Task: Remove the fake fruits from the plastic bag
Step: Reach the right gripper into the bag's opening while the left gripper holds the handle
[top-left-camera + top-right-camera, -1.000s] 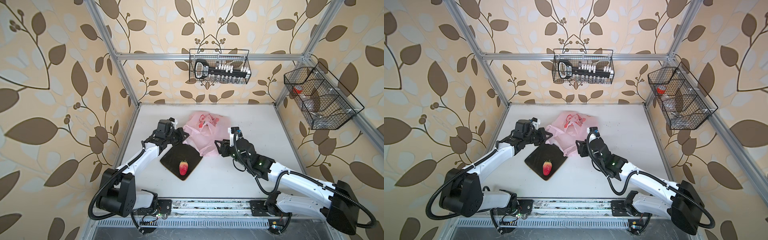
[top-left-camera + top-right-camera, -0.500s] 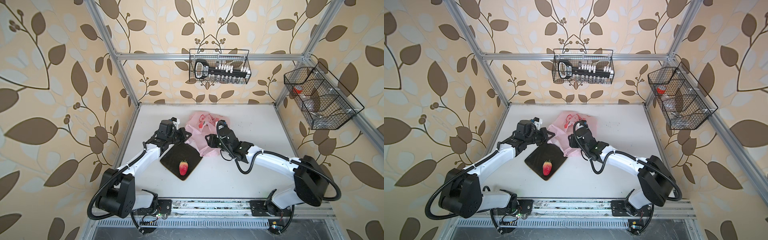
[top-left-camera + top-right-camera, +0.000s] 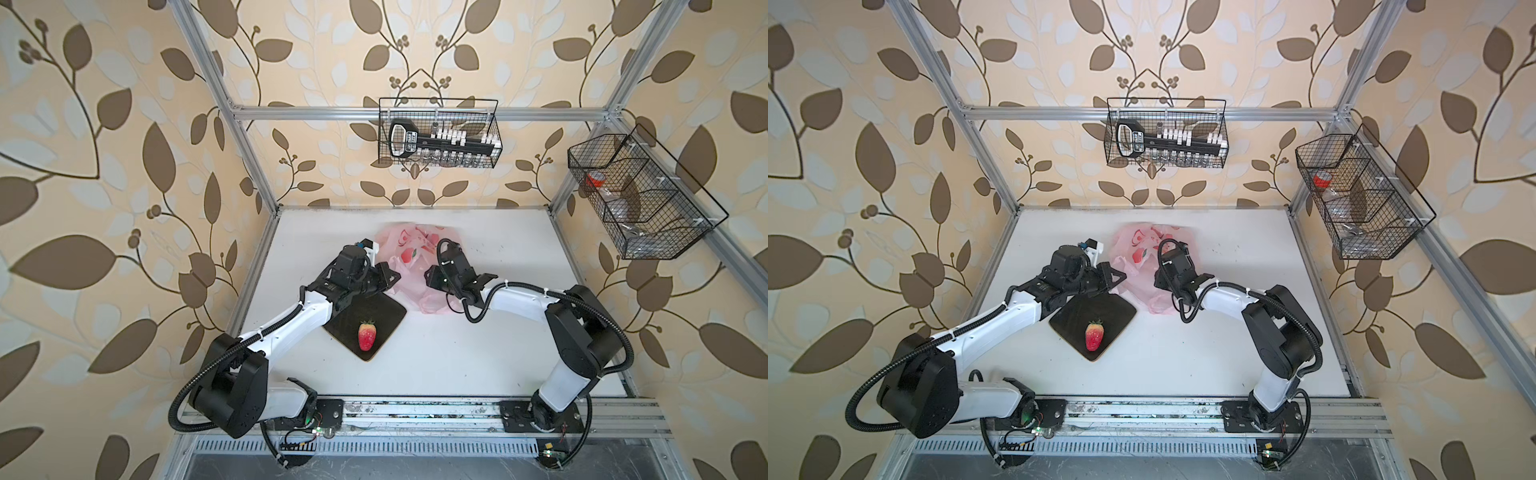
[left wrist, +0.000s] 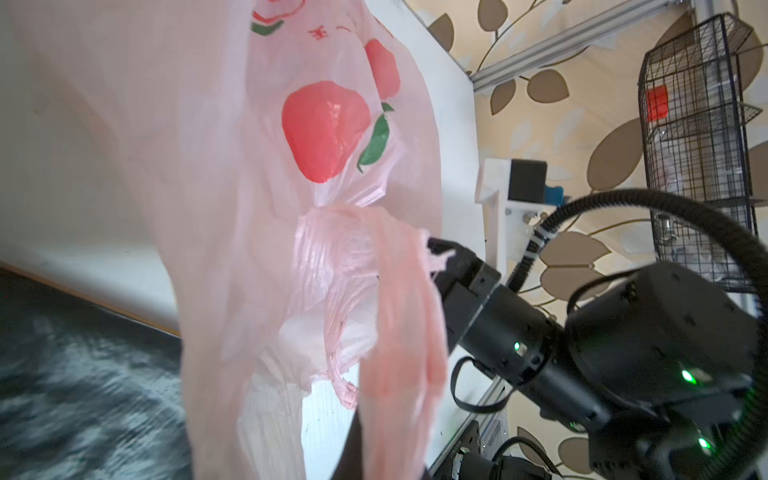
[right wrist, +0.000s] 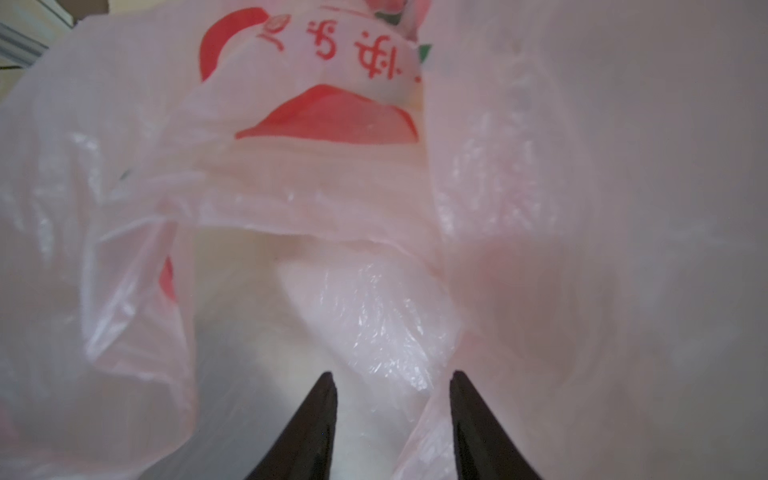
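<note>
The plastic bag [image 3: 409, 254] lies toward the far middle of the white counter [image 3: 478, 357]. The left pincer [image 3: 389, 275] is clamped tight on the bag's left edge and holds a fold of film up. The right pincer [image 5: 392, 376] pokes into the bag from the right. Its 2 fingers [image 5: 320, 424] stand partly apart with crinkled film ahead and nothing gripped. 1 strawberry [image 3: 367, 336] rests on the dark mat [image 3: 384, 309], near and left of the bag.

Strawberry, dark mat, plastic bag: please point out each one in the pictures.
strawberry [image 3: 367, 336]: in a top view, on its red body.
dark mat [image 3: 385, 309]: in a top view, on its bare surface.
plastic bag [image 4: 324, 129]: in the left wrist view, on a printed peach.
</note>
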Action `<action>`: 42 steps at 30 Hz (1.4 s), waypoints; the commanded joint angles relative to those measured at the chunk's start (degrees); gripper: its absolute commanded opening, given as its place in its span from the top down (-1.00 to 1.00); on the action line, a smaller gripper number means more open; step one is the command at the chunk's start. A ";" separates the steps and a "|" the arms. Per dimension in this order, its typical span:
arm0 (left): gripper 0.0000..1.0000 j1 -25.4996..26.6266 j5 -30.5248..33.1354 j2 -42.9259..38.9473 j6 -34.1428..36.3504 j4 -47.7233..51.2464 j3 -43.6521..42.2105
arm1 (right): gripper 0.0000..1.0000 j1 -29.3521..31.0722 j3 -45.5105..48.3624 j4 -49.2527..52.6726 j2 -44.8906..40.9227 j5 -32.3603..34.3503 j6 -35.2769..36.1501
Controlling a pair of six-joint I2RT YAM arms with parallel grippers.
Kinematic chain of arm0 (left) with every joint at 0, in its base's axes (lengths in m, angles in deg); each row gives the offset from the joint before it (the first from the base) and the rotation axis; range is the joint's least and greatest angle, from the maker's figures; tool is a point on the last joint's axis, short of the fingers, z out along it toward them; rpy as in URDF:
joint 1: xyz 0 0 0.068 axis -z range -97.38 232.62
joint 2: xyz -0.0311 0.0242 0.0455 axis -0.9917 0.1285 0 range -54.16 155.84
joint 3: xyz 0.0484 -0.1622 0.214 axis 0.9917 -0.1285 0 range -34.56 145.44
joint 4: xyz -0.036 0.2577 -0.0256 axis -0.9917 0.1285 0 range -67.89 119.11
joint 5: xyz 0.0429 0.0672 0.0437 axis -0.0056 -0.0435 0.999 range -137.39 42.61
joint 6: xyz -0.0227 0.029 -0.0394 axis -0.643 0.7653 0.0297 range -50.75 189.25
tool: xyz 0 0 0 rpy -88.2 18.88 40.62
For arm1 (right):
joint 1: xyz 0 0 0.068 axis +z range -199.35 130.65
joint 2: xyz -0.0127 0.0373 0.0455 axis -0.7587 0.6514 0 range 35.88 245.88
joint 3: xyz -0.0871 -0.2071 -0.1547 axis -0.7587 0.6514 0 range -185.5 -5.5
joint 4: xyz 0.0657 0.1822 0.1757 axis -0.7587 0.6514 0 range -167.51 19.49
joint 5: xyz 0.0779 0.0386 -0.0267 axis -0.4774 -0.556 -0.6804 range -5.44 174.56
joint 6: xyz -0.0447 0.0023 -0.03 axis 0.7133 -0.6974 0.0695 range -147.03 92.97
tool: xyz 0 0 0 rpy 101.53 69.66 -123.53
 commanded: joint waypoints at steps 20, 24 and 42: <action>1.00 14.57 12.78 2.83 -7.02 -9.10 0.66 | -0.23 -8.53 15.43 14.64 -39.70 -3.11 12.68; 1.00 14.70 13.40 1.44 -6.82 -8.39 -0.21 | -0.12 -6.39 12.93 14.29 -39.46 -8.89 14.05; 1.00 14.77 16.18 -4.58 -6.21 -13.73 -1.08 | 0.01 1.20 6.36 -14.97 -6.16 -1.94 -11.39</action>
